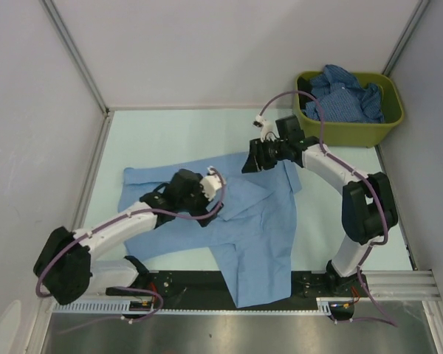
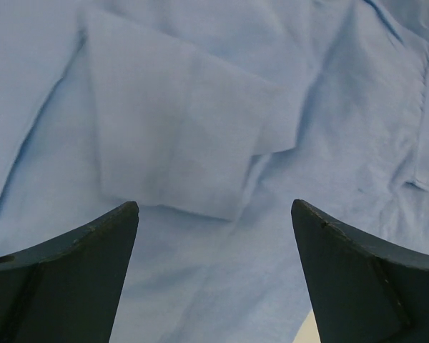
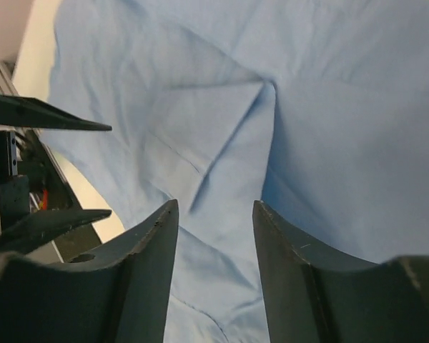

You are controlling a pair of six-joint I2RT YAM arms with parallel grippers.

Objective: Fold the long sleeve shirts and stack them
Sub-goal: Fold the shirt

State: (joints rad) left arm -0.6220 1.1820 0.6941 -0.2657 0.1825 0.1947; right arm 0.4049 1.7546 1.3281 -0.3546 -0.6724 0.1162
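A plain light blue long sleeve shirt lies spread and creased on the table, its lower part hanging over the near edge. My left gripper hovers over the shirt's left half. Its jaws are wide open and empty in the left wrist view, with a folded flap of the shirt below. My right gripper is over the shirt's far edge. Its jaws are open in the right wrist view, close above the cloth. Darker blue patterned shirts lie bundled in a bin.
The olive-green plastic bin stands at the far right of the table. Grey walls close in the left, back and right sides. A black and metal rail runs along the near edge between the arm bases.
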